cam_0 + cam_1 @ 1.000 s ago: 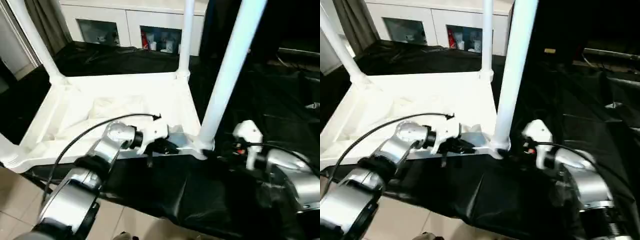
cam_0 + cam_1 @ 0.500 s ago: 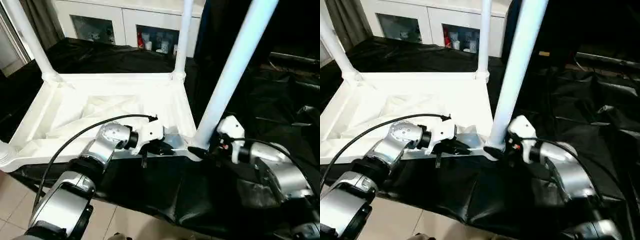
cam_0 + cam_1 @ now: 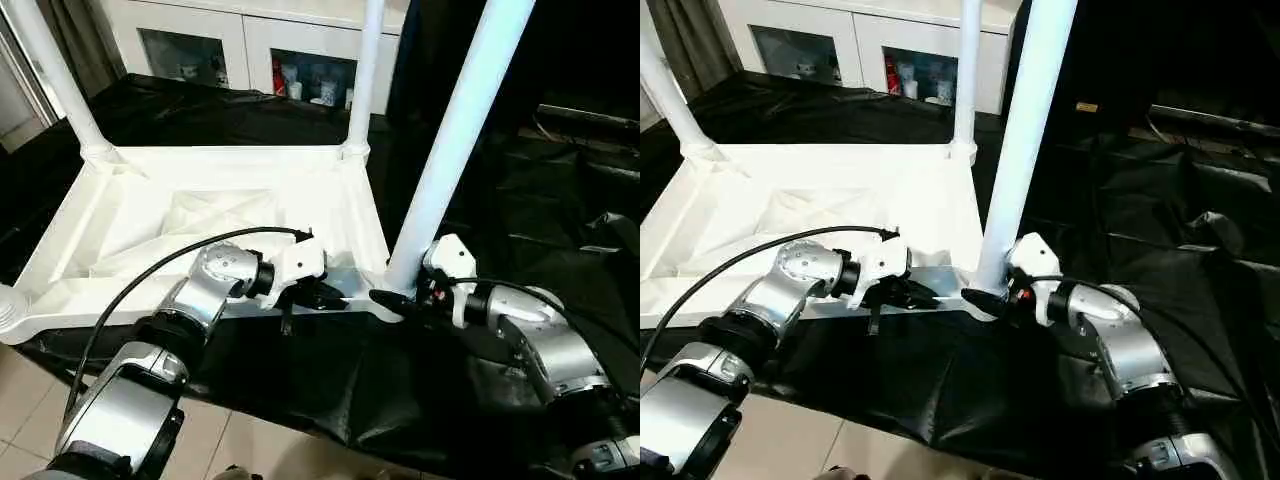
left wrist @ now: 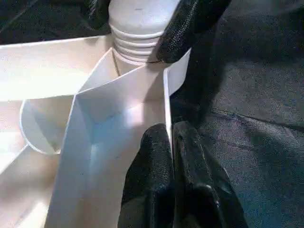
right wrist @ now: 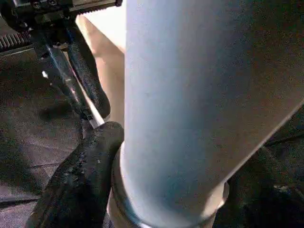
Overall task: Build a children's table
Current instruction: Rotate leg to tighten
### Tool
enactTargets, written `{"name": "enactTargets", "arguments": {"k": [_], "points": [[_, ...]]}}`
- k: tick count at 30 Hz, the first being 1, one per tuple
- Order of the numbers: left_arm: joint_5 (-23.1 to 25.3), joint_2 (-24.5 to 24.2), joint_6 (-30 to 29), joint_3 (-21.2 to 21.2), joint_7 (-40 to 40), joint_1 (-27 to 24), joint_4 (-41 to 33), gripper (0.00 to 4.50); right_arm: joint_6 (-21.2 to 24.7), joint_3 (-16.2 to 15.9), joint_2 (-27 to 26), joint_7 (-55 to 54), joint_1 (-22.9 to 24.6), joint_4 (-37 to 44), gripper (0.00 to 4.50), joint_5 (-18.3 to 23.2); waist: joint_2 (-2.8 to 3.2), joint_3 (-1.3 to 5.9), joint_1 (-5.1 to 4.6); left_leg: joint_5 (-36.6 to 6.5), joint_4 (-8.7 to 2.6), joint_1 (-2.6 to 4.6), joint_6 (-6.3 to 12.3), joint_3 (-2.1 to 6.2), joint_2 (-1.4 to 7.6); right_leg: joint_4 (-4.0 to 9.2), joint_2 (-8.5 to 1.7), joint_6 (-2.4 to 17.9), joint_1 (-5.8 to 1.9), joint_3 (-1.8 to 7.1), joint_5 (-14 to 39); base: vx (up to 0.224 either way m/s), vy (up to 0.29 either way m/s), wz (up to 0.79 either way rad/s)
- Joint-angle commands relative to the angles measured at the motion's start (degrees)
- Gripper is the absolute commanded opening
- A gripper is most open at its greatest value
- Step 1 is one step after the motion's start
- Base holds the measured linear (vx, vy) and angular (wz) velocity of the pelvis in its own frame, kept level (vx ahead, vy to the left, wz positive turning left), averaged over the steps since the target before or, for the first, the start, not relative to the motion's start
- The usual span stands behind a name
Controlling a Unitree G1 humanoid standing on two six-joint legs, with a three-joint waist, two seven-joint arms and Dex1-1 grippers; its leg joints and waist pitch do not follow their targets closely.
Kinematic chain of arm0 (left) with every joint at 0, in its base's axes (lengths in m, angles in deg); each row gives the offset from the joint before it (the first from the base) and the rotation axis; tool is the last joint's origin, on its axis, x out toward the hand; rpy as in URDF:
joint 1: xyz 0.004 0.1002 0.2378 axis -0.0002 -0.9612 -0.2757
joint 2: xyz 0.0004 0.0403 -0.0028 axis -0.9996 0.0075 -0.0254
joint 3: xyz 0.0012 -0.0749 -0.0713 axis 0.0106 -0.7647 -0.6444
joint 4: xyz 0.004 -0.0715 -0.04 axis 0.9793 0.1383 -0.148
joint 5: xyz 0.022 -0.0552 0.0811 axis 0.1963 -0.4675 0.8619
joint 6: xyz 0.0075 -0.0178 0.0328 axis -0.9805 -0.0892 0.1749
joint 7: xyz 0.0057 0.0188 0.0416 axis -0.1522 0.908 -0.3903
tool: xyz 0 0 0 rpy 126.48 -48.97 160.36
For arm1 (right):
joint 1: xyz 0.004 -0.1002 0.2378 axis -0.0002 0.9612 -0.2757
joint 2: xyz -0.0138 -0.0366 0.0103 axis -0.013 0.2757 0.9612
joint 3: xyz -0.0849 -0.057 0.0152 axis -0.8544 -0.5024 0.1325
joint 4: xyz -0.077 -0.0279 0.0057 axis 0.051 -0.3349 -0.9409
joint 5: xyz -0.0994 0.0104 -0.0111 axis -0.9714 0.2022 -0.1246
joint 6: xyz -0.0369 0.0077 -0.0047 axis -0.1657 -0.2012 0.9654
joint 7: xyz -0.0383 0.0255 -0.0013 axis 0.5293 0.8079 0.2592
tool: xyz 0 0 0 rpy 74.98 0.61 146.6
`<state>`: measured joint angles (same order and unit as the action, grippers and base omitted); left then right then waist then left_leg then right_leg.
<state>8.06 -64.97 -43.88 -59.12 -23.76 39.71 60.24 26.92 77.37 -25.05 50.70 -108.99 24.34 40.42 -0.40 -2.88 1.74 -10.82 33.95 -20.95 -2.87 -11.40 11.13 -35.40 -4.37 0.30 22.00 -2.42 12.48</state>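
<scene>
Upturned at centre left of the head view: the white table top (image 3: 200, 215), ribbed underside showing, resting on a black cloth (image 3: 330, 380) with three legs (image 3: 455, 130) rising out of the top of the frame from the two far corners and the near right corner. At the lower left edge, a ribbed white stub (image 3: 8, 308) at the fourth corner. Below centre, left gripper (image 3: 322, 296) pinched tight on the thin near rim of the top, black fingers (image 4: 156, 180) pressed on either side of the wall just beside the near right socket. At lower right, right gripper (image 3: 392, 300) set around the base of the near right leg, one black finger (image 5: 80, 185) against the tube above its ribbed collar, the other on the far side. In the background, upper centre, a white cabinet (image 3: 250, 40) with glass doors.
</scene>
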Motion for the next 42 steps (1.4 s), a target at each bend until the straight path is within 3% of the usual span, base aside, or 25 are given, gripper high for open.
{"name": "enactTargets", "arguments": {"k": [1,3,4,7,8,12,13,15,17,18,19,21,23,24,27,28,31,32,33,34,36,38,39,40,42], "points": [[1.3,0.5,-3.3,0.0,3.0,-1.2,2.4,0.00,1.5,1.3,-1.7,-5.4,1.3,-1.0,2.77,-1.0,-0.66,3.05,0.26,-10.6,-3.99,0.46,3.56,1.13,2.34,4.45,-3.93,14.7,-2.17,2.33,7.1,0.000,0.000,0.00],[1.4,1.5,-3.9,-0.2,4.7,-1.0,2.9,0.00,2.4,2.2,-3.0,-8.2,1.8,-1.1,2.73,-0.8,-0.77,3.01,0.21,-11.7,-4.11,0.47,3.02,1.23,2.29,4.66,-3.96,14.2,-2.24,2.28,9.1,0.000,0.000,0.00],[1.4,2.6,-4.4,-0.3,6.2,-0.7,3.4,0.00,3.4,3.1,-4.3,-10.9,2.3,-1.0,2.73,-0.5,0.28,2.97,0.06,-12.7,-4.29,0.82,2.08,1.17,2.39,5.01,-3.83,14.0,-1.97,2.38,9.8,0.000,0.000,0.00],[2.0,8.2,-5.8,-0.6,14.0,1.0,5.9,0.00,7.8,5.8,-11.5,-22.0,4.7,0.6,2.72,0.6,0.21,2.66,-0.12,-17.6,-4.56,1.40,0.30,1.29,2.12,5.72,-3.69,12.7,-1.45,2.51,16.1,0.000,0.000,0.00],[2.1,8.7,-5.7,-0.6,14.8,1.2,6.1,0.00,8.2,6.0,-12.2,-23.0,4.8,0.6,2.72,0.7,0.36,2.60,-0.05,-19.5,-4.76,1.66,-0.18,1.46,2.18,6.13,-3.87,11.8,-1.26,2.50,19.5,0.000,0.000,0.00],[1.9,13.8,-7.2,-0.1,18.7,1.8,5.6,0.00,9.1,6.1,-19.2,-31.9,4.0,-0.6,2.70,-0.4,1.19,2.31,-0.37,-24.7,-5.37,1.99,-2.24,2.11,2.19,6.85,-3.91,9.3,-0.86,2.37,24.8,0.000,0.000,0.00],[1.8,14.6,-7.3,-0.1,18.6,1.8,5.4,0.00,9.2,6.0,-20.2,-33.0,3.5,-0.9,2.69,-0.6,0.78,2.27,-0.60,-26.1,-5.37,2.08,-2.33,2.16,2.06,7.09,-3.89,8.6,-0.76,2.31,26.3,0.000,0.000,0.00],[2.4,15.5,-7.4,0.3,18.8,1.8,5.6,0.00,9.3,5.5,-21.3,-33.9,2.8,-1.2,2.69,-1.5,0.85,2.44,-0.63,-25.7,-5.49,2.00,-2.03,2.28,2.05,7.29,-4.05,8.0,-0.95,2.27,26.6,0.000,0.000,0.00],[3.5,15.3,-6.8,0.9,19.0,1.9,5.8,0.00,9.0,4.8,-21.5,-33.6,1.8,-1.7,2.69,-2.4,0.35,2.54,-0.57,-23.2,-5.78,1.52,-1.32,2.22,2.16,7.16,-4.01,8.1,-1.20,2.30,23.6,0.000,0.000,0.00],[3.5,15.1,-6.7,0.8,18.9,1.9,5.9,0.00,8.9,4.8,-21.6,-33.3,1.6,-1.7,2.69,-2.3,0.58,2.46,-0.44,-23.5,-5.72,1.78,-1.17,2.14,2.14,7.24,-4.04,8.3,-0.98,2.35,23.6,0.000,0.000,0.00],[3.6,14.5,-6.5,0.7,18.6,1.9,5.9,0.00,8.7,4.8,-21.6,-32.7,1.3,-1.8,2.69,-1.9,0.27,2.46,-0.40,-23.6,-5.67,1.77,-1.02,2.04,2.12,7.31,-4.09,8.3,-0.94,2.40,23.7,0.000,0.000,0.00],[3.7,13.6,-6.4,0.7,17.9,2.0,6.0,0.00,8.2,5.0,-21.6,-31.8,0.7,-2.1,3.25,-1.6,0.46,2.44,-0.31,-23.3,-5.75,1.69,-0.94,2.09,2.18,7.26,-4.18,8.4,-0.99,2.46,23.5,0.000,0.000,0.00],[3.8,12.0,-6.1,0.9,15.9,1.8,5.7,0.00,8.0,4.8,-20.5,-29.6,0.2,-2.0,3.45,-1.3,-0.05,2.45,-0.27,-23.3,-5.74,1.55,-0.45,2.10,2.13,7.27,-4.29,8.1,-1.06,2.47,24.3,0.000,0.000,0.00],[3.9,10.6,-5.8,1.0,14.1,1.6,5.5,0.00,8.3,4.7,-19.1,-26.9,-0.2,-1.4,3.59,-0.9,0.16,2.48,-0.33,-22.7,-5.84,1.30,-0.33,2.19,2.15,7.19,-4.37,8.1,-1.25,2.46,24.2,0.000,0.000,0.00],[3.4,7.5,-5.3,1.0,9.3,1.2,4.7,0.00,9.3,4.1,-15.1,-19.3,-0.2,0.7,3.74,0.8,-0.18,2.75,-0.27,-19.0,-5.84,0.62,0.68,2.19,2.18,6.73,-4.37,8.3,-1.97,2.42,20.1,0.000,0.000,0.00],[2.8,5.4,-4.8,0.9,5.2,0.7,3.9,0.00,10.0,3.3,-11.0,-12.5,0.4,2.6,3.74,2.0,-0.31,2.90,-0.11,-16.9,-5.55,0.63,1.62,1.94,2.22,6.43,-4.24,9.5,-2.22,2.41,16.6,0.000,0.000,0.00],[2.3,3.8,-4.2,0.8,1.9,0.4,3.3,0.00,10.0,2.3,-7.1,-6.0,1.1,4.5,3.74,3.0,-0.06,3.30,0.29,-13.3,-4.85,0.84,3.14,1.34,2.27,5.77,-4.16,12.3,-2.00,2.53,9.1,0.019,-0.010,0.01],[1.9,2.8,-3.8,0.7,-0.1,0.2,3.0,0.00,9.6,1.6,-4.6,-2.2,1.7,5.6,3.74,3.5,-0.32,3.40,0.61,-11.0,-4.61,0.69,3.79,1.26,2.24,5.32,-4.13,13.5,-2.47,2.44,5.3,0.056,-0.029,0.02],[1.5,2.3,-4.0,0.7,-1.4,0.1,2.8,0.00,9.5,1.5,-3.4,-0.4,1.8,6.0,3.74,3.7,-0.26,3.46,0.68,-9.8,-4.49,0.56,4.31,1.15,2.18,4.99,-4.10,14.1,-2.47,2.44,3.2,0.061,-0.024,0.00],[1.0,1.8,-4.3,0.6,-3.0,-0.1,2.3,0.00,9.4,1.4,-2.5,1.2,1.9,6.2,3.74,3.9,0.01,3.69,1.02,-6.6,-4.23,0.63,5.61,1.02,2.23,4.23,-4.00,15.9,-2.56,2.32,-3.0,0.059,-0.019,-0.01],[0.1,0.6,-5.3,0.6,-6.2,-0.4,1.3,0.00,9.2,1.3,-0.8,4.3,2.0,6.3,3.74,4.2,0.29,3.78,1.47,-5.5,-4.05,0.78,6.19,0.87,2.37,3.80,-3.78,17.2,-2.59,2.11,-6.9,0.030,-0.009,0.00],[-0.8,-0.1,-5.6,0.5,-8.7,-0.7,0.6,0.00,8.9,0.8,0.3,6.5,2.0,6.3,3.74,4.2,0.43,3.91,1.85,-4.4,-3.90,0.78,6.73,0.78,2.46,3.42,-3.70,17.9,-2.66,1.99,-9.4,0.000,0.000,0.00],[-1.3,-0.4,-6.0,0.5,-9.9,-0.8,0.3,0.00,8.8,0.5,1.0,7.3,1.9,6.3,3.74,4.0,0.98,3.88,1.97,-4.5,-3.88,0.84,6.64,0.84,2.51,3.38,-3.74,18.1,-2.60,1.95,-9.5,0.000,0.000,0.00],[-1.5,-0.6,-6.2,0.6,-10.7,-0.9,0.2,0.00,8.8,0.2,1.5,8.0,1.8,6.3,3.74,4.1,0.49,3.81,2.02,-5.6,-3.94,0.85,6.36,0.75,2.50,3.50,-3.71,18.4,-2.74,1.91,-8.4,0.000,0.000,0.00],[-2.0,-0.7,-6.2,0.6,-11.8,-1.0,-0.1,0.00,9.1,-0.1,2.2,9.0,1.8,6.4,3.74,4.3,0.92,3.74,2.18,-6.6,-4.02,1.01,5.97,0.76,2.58,3.66,-3.82,18.4,-2.57,1.92,-6.5,0.000,0.000,0.00]]}}
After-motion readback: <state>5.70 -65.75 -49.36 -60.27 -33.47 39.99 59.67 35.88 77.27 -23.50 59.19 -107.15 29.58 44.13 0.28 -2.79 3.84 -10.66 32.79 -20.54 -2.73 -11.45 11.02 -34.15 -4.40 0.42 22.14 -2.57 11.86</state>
